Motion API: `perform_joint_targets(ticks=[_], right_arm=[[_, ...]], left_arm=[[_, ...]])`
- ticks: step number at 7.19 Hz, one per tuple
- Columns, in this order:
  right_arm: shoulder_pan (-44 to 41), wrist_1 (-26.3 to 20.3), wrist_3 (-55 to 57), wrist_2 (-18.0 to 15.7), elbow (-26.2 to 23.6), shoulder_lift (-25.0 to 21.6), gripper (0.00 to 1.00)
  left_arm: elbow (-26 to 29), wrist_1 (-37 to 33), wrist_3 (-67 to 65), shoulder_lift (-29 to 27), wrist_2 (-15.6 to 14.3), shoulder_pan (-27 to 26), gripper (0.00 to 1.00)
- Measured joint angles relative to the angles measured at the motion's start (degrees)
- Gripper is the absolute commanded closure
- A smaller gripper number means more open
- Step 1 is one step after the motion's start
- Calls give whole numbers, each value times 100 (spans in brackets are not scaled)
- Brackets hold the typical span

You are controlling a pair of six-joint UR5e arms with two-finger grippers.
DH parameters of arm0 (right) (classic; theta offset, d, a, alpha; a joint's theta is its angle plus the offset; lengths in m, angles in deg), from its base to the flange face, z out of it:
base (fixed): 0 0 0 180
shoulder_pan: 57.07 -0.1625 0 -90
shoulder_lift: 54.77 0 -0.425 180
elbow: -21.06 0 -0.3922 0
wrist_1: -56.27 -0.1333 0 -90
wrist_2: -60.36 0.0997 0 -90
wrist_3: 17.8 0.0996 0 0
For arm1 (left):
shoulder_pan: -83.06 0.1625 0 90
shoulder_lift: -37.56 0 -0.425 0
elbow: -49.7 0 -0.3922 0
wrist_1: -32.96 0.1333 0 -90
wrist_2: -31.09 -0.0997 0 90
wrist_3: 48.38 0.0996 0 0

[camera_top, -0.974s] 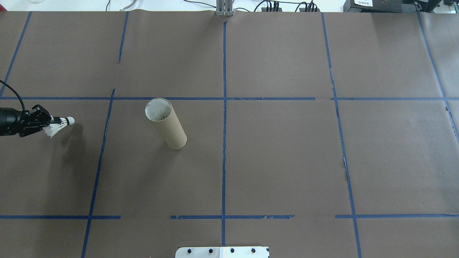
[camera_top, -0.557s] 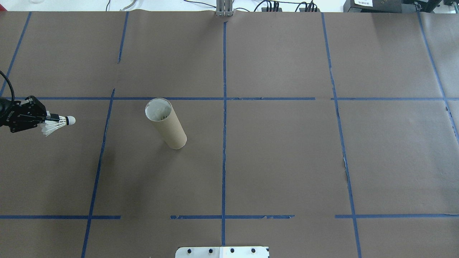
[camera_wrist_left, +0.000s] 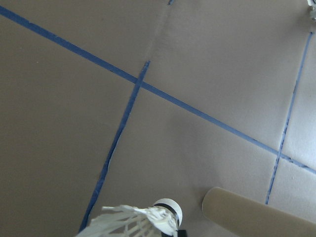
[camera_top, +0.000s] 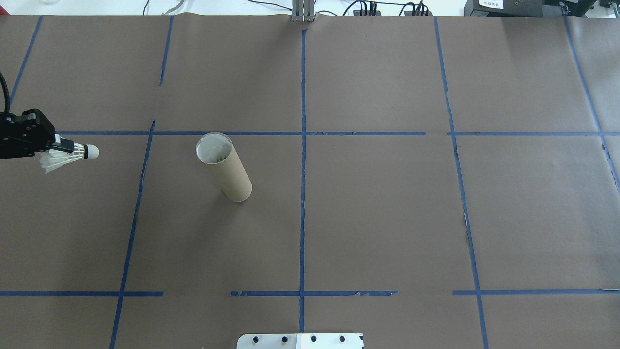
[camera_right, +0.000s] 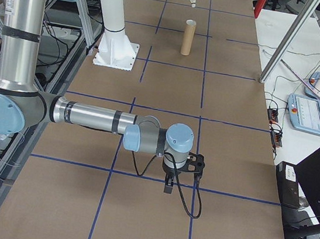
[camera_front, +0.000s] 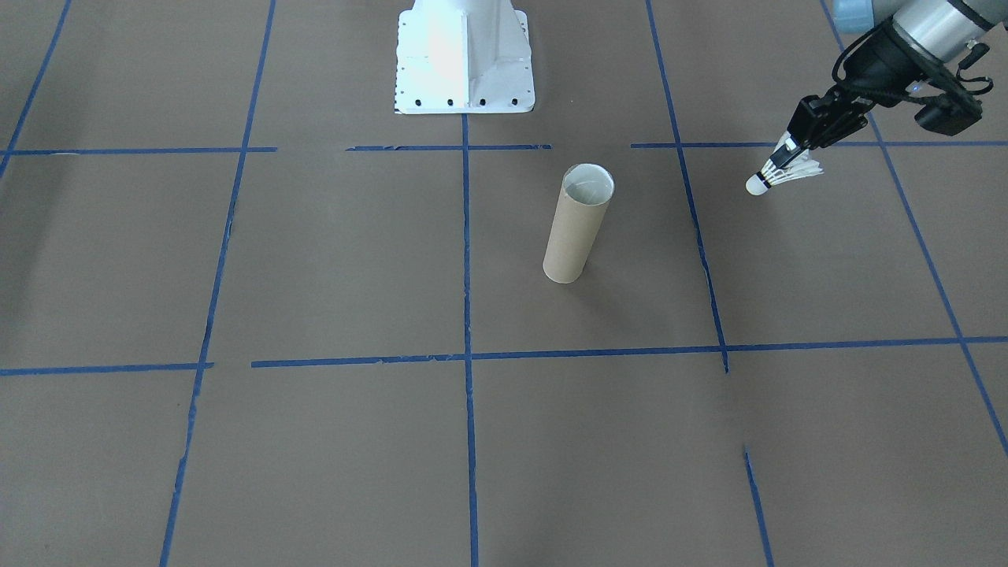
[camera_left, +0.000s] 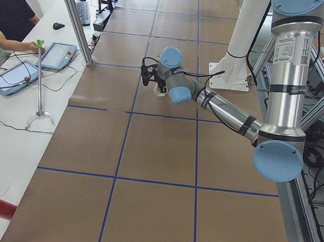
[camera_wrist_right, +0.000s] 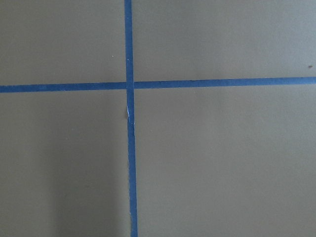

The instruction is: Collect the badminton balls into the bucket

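Left tool [camera_top: 54,143] clamped on the small white feather shuttlecock [camera_top: 72,154], gripping the feather skirt; white cork tip with thin black band points right, toward the tube. Shuttlecock is off the bench, in the air at the far left edge of the overhead view. Change over the last second: tool and shuttlecock went up-frame and slightly left in that view, and the shadow under them on the brown paper is gone now, so I judge this as a lift, not a sideways carry yet. Tall brown cardboard tube [camera_top: 224,167] hasn't moved, stands upright with pale open mouth up, well apart to the right of the shuttlecock. Left wrist view shows cork tip [camera_wrist_left: 166,211] with the tube's wall [camera_wrist_left: 256,218] just right of it in frame. So pick is done, transport to the tube mouth is left, nothing dropped in by this grasp yet. Right tool [camera_right: 168,185] shows only in the right side view, hanging low over the bench far from the tube; can't tell if apart or together. White metal pedestal base [camera_front: 463,59] at the robot's side.
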Motion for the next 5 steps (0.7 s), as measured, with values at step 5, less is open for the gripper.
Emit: perform_joint_targets(ticks=[5], right_arm=[[0, 0, 0, 0, 0, 0, 0]], left_arm=[[-1105, 3368, 1145, -1627, -687, 89, 100]])
